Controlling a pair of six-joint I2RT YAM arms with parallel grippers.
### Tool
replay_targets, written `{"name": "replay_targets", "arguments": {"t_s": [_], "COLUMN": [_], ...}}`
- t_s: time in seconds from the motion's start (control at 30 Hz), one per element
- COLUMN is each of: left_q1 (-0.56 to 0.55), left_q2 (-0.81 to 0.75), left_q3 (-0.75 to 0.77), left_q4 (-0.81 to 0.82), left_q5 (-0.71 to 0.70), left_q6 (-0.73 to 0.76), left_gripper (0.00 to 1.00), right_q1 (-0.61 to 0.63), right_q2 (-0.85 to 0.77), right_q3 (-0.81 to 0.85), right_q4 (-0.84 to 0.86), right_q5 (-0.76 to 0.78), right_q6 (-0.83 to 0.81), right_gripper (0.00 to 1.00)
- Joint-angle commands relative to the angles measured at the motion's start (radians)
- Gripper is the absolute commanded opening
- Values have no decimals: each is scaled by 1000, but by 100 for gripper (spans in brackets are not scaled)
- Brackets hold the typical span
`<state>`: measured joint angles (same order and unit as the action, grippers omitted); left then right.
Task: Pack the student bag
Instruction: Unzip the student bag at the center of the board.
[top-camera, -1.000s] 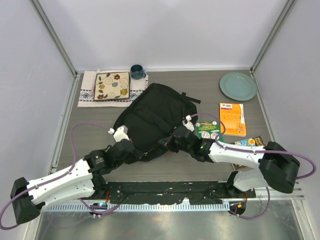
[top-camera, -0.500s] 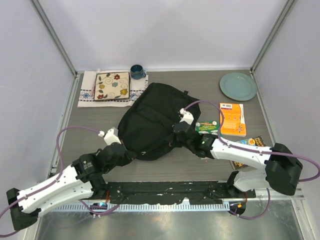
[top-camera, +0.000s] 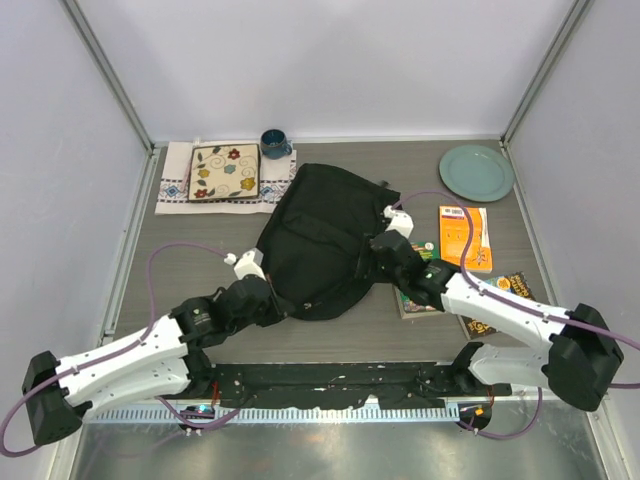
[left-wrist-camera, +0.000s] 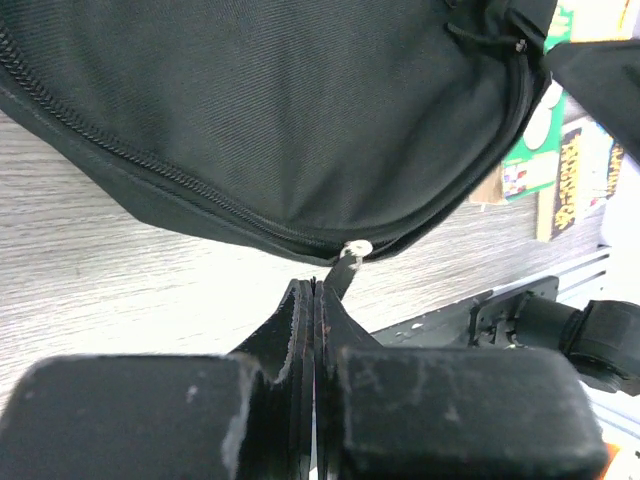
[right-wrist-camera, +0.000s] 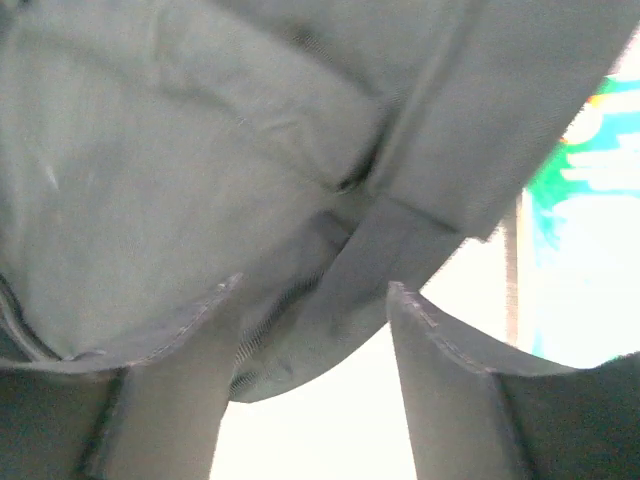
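The black bag lies flat in the middle of the bench, its rounded bottom edge turned toward the arms and its narrower top pointing at the far wall.

The left hand sits at the bag's near left corner. In the left wrist view its fingers are pressed tight together, clenched on the small black zip pull that hangs from the zip running along the bag's lower seam. The seam is just past the fingertips, above the wood grain of the bench.

The right hand is at the bag's right edge, low over the fabric. The right wrist view shows it released: the two fingers stand apart, and a flat black strap of the bag lies beyond the gap between them, not pinched.

Just right of the bag, partly under the right arm, is a green printed booklet. Farther right of the bag lies an orange book, and nearer the arms a dark packet with yellow print. A pale green plate sits to the far right of the bag. To the far left of the bag, a flowered tile rests on a white cloth, with a dark blue mug just beside them.
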<state>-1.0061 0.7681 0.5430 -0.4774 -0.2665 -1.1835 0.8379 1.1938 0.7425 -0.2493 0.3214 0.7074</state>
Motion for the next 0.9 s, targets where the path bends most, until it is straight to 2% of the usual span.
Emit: {"name": "replay_targets", "arguments": {"t_s": [0.0,0.07,0.17,0.23,0.37,0.5,0.63,0.87], "left_q1": [-9,-11,-12,-12,-12,-12,-12,-12], "left_q2": [74,95,106,114,115,120,111,108], "left_q3": [-2,-5,-5,9,17,11,8,12], "left_q4": [90,131,172,172,164,164,168,160], "left_q5": [33,32,23,16,13,21,23,30], "left_q6": [-1,-19,-21,-8,-4,-8,-15,-8], "left_gripper": [0,0,0,0,0,0,0,0], "right_q1": [-60,-60,-60,-59,-31,64,139,194], "right_q2": [-126,-180,-313,-399,-439,-346,-183,6], "right_q3": [-25,-76,-177,-244,-397,-404,-368,-328], "right_q4": [-67,-62,-32,40,188,243,401,513], "right_q5": [-13,-71,-166,-246,-311,-243,-222,-197], "right_q6": [111,182,349,487,662,753,811,862], "right_gripper": [74,79,80,80,80,80,79,79]}}
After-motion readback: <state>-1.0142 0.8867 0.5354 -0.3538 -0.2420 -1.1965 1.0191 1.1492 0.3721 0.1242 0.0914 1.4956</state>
